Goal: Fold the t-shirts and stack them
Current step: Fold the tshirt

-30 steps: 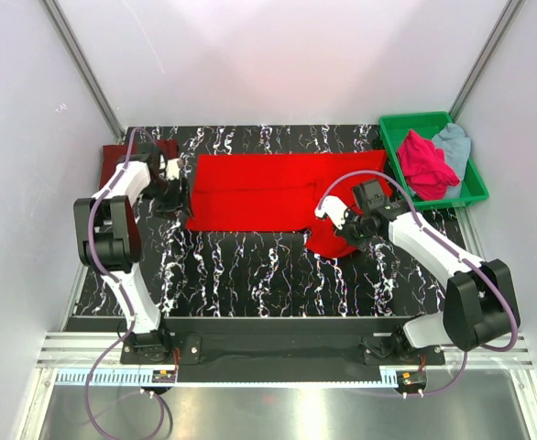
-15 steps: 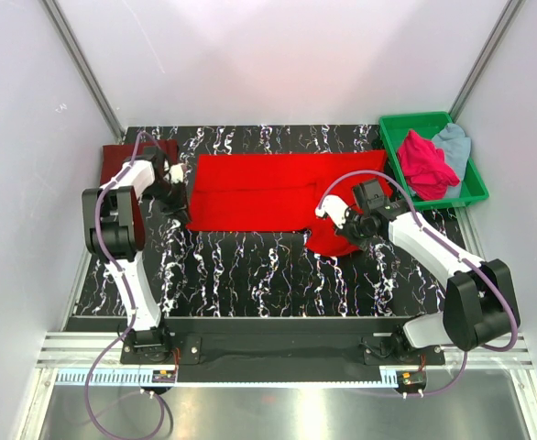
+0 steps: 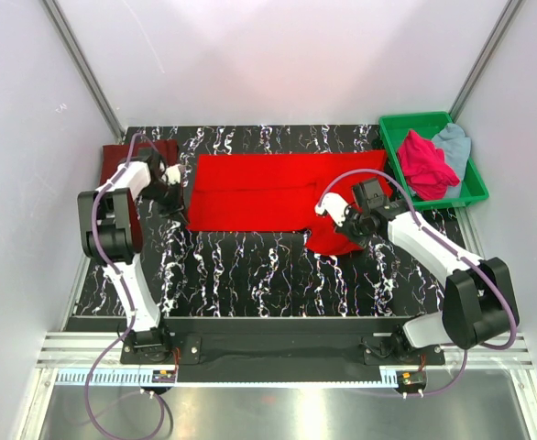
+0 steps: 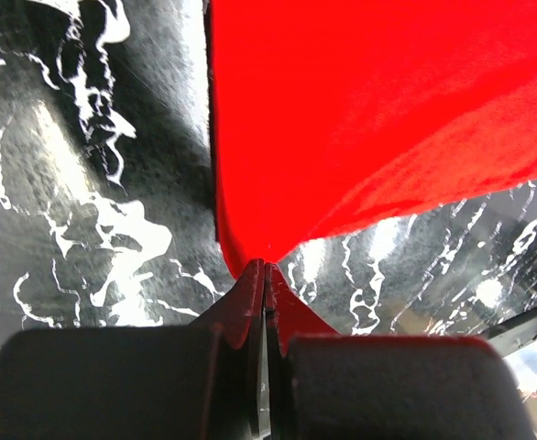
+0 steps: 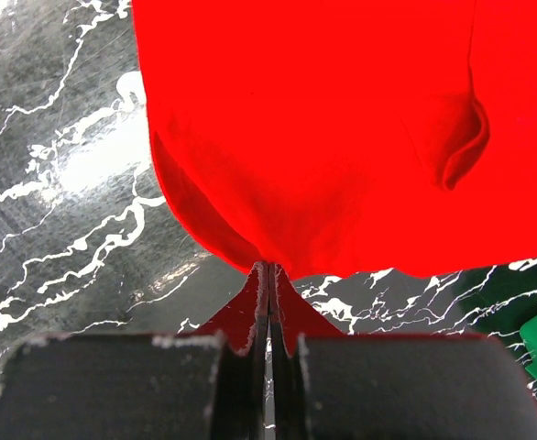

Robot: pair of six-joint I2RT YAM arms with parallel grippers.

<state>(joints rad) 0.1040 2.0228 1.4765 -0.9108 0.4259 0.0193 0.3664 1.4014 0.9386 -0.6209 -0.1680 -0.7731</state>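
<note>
Pinched tight in the left hand (image 4: 265, 266): left corner of the red shirt (image 3: 268, 188). Pinched likewise in the right hand (image 5: 268, 268): its right end, perhaps a sleeve. Spread flat between, across the desk (image 3: 250, 266). Beyond: maroon shirt (image 3: 113, 158) far left; pink shirt (image 3: 426, 165) and grey-blue shirt (image 3: 454, 142) in the tray (image 3: 415, 118).

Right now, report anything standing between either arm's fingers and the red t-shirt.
Nothing visible does. The left fingers are shut on the red t-shirt at its left edge. The right fingers are shut on its near right part. The cloth runs straight into both pairs.
</note>
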